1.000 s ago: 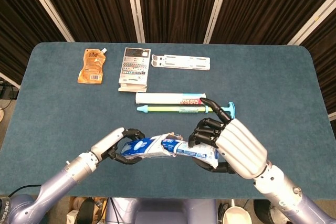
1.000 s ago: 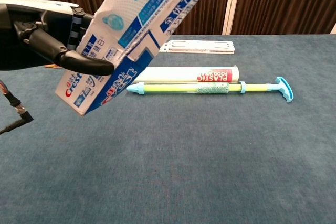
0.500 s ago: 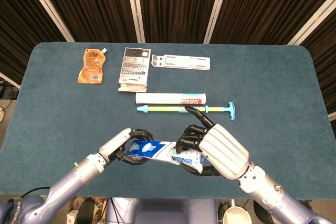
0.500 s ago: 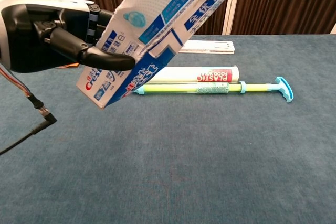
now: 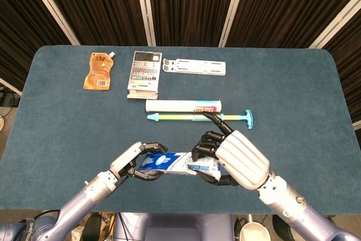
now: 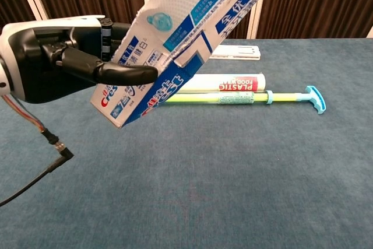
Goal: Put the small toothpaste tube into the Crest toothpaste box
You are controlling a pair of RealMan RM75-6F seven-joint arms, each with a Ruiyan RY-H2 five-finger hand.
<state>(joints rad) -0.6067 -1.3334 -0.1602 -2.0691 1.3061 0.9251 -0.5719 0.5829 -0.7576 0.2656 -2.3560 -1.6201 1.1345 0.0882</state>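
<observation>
I have the blue-and-white cardboard Crest toothpaste box [image 5: 169,162] lifted clear of the teal table [image 5: 293,111], near its front edge. My left hand [image 5: 137,162] is clamped on one end, and my right hand [image 5: 225,156] is curled around the other. I cannot see the small toothpaste tube in either view; whether it lies inside the box or under my right fingers I cannot tell. I judge insertion unconfirmed, so the task remains open.
</observation>
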